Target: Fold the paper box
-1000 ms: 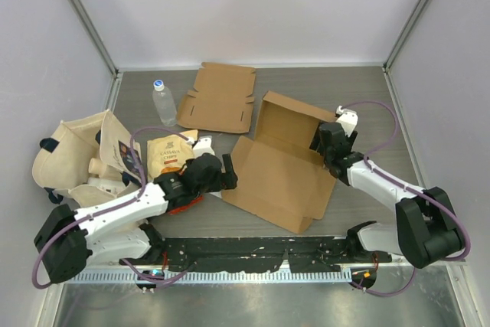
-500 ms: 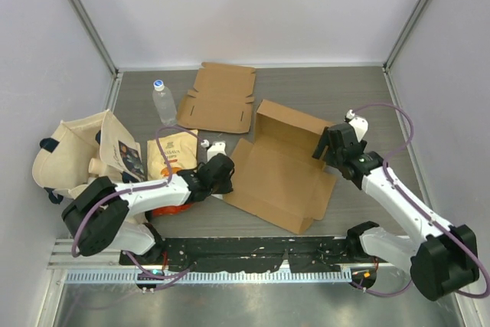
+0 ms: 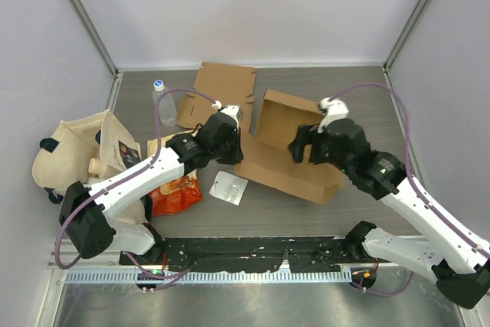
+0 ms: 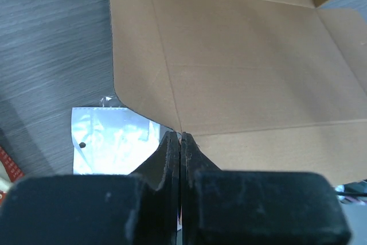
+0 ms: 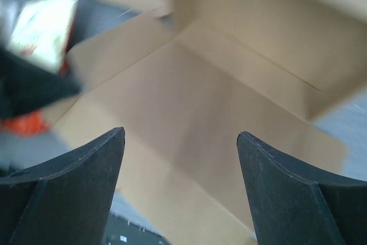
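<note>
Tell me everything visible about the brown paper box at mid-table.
The paper box is plain brown cardboard, creased into panels and only partly formed. Its wide base panel is held up off the table at the left corner, its far panel stands upright with a short side flap, and the other flaps are spread out. The left tool is shut on the edge at its left corner, at a crease. The right tool hangs open above the base, not touching. A silvery pouch lies beside that corner.

paper box (image 3: 287, 155) centre | flat cardboard (image 3: 222, 97) behind-left | pouch (image 3: 229, 188) before its left edge, perhaps touching | bag (image 3: 76, 151) far left
</note>
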`<state>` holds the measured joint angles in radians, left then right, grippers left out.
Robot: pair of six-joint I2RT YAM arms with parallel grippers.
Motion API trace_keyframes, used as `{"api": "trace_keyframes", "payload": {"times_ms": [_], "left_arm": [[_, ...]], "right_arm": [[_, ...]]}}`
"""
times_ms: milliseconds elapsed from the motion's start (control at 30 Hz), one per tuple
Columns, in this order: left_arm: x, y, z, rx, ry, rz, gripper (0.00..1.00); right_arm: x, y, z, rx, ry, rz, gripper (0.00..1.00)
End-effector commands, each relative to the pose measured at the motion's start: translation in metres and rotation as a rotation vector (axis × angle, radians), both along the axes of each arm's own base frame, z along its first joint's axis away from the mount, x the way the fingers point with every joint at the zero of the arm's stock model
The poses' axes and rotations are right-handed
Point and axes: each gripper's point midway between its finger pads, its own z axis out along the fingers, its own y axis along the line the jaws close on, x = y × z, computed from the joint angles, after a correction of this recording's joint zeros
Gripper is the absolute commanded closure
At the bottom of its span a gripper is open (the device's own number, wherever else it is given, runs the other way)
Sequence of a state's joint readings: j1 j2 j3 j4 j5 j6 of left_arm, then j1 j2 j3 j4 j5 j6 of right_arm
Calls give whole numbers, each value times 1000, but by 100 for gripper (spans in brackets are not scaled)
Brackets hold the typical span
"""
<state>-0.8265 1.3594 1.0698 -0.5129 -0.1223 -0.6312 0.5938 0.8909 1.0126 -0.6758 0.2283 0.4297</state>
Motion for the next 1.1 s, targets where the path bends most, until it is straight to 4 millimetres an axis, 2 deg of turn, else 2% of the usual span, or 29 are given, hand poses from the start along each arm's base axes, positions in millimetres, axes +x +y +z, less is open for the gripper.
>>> {"api": "trace_keyframes", "payload": {"times_ms": [0, 33, 67, 100, 133, 167, 267, 333, 433, 467, 533, 567, 633, 667, 733, 867, 933, 967, 1000, 1033, 1067], "left_arm": [[-15, 1, 35, -46, 87, -109, 100], [-18, 3, 28, -11, 133, -117, 100], [-17, 3, 29, -5, 150, -122, 100], [-17, -2, 39, -20, 155, -146, 100], [-19, -2, 35, -1, 178, -160, 100], [-18, -4, 40, -8, 172, -163, 100], [-17, -5, 45, -21, 169, -172, 100], [-15, -1, 45, -13, 171, -161, 100], [-11, 2, 48, -27, 178, -146, 100], [-10, 1, 51, -31, 174, -150, 100], [-9, 2, 51, -29, 181, -147, 100], [-8, 2, 52, -35, 183, -144, 100], [-7, 2, 52, -55, 206, -144, 100], [-5, 3, 54, -73, 216, -142, 100], [-5, 6, 52, -62, 225, -142, 100], [-2, 8, 62, -68, 208, -146, 100], [-2, 7, 64, -65, 196, -160, 100], [-3, 9, 64, -54, 198, -162, 100], [-2, 12, 64, -40, 186, -159, 100], [-1, 15, 67, -28, 166, -166, 98], [1, 18, 69, -18, 144, -157, 88]], "right_arm": [[-41, 88, 15, -67, -123, 468, 15], [-45, 98, 15, -78, -143, 509, 15], [-55, 112, 7, -122, -143, 571, 15], [-55, 115, 6, -168, -162, 599, 14], [-55, 118, -3, -212, -150, 622, 15], [-54, 123, -12, -253, -131, 637, 15], [-59, 128, -31, -325, -94, 692, 15], [-57, 125, -34, -341, -98, 660, 16], [-62, 129, -42, -334, -95, 642, 18], [-53, 121, -46, -378, -114, 562, 19], [-59, 124, -61, -458, -91, 563, 25], [-51, 117, -58, -512, -123, 490, 27], [-57, 118, -70, -616, -133, 485, 26], [-49, 109, -64, -688, -176, 397, 24], [-52, 106, -69, -773, -173, 390, 22], [-46, 104, -49, -769, -252, 316, 22], [-37, 96, -45, -826, -274, 248, 29], [-35, 93, -45, -839, -276, 207, 36], [-31, 82, -40, -891, -291, 156, 58], [-29, 83, -37, -906, -295, 131, 72], [-28, 82, -34, -884, -298, 92, 91]]}}
